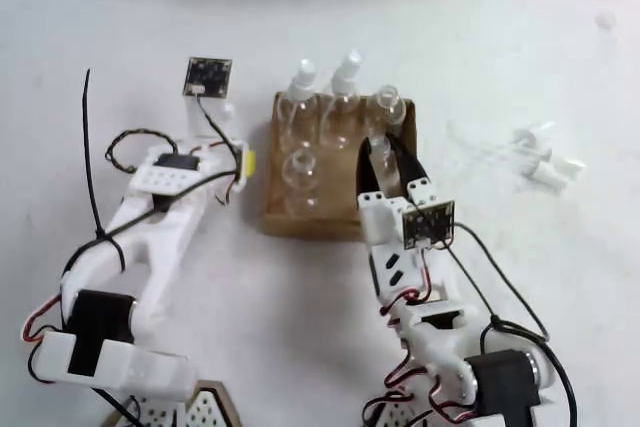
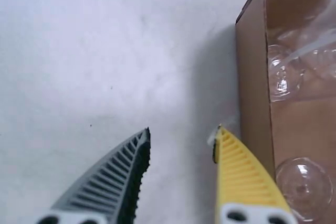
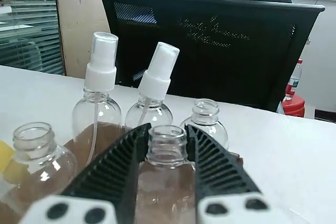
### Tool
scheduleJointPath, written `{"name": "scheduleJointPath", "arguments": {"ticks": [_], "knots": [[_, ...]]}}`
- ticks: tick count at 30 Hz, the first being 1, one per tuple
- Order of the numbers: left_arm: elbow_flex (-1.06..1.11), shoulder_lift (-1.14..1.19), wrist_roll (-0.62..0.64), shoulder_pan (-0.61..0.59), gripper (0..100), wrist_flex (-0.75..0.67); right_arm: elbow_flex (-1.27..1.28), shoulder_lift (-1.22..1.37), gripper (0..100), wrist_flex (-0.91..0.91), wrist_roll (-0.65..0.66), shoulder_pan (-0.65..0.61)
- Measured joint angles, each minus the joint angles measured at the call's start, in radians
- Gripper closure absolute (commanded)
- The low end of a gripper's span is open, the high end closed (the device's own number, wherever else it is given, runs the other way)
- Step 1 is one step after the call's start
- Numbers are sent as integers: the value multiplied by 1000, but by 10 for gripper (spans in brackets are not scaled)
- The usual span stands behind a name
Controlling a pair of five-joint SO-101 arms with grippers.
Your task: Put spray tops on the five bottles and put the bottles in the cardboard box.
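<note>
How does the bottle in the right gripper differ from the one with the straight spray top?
The gripped bottle has a bare open neck; the capped bottle wears a white spray top. The right gripper clamps the gripped bottle's neck; the capped bottle stands free. Both are clear.

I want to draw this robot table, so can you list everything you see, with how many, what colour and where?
Cardboard box: one, brown, middle of the table.
Topped bottles: two, clear with white spray tops, back of the box.
Open bottles: two, clear, no tops, standing in the box.
Held bottle: one, clear, no top, at the box.
Loose spray tops: a few, white, on the table on the right arm's side.
Table: one, white.
Chair: one, black, behind the table.
Left gripper: grey and yellow, open, beside the box.
Right gripper: black, shut on the held bottle's neck.
</note>
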Motion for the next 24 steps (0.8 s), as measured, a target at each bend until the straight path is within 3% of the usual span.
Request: {"name": "scheduleJointPath", "arguments": {"ticks": [14, 20, 24], "knots": [[0, 0, 0, 0, 812, 0, 0, 2, 976, 0, 0, 0], [0, 0, 0, 0, 812, 0, 0, 2, 863, 0, 2, 0], [0, 0, 0, 0, 812, 0, 9, 2, 869, 0, 2, 0]]}}
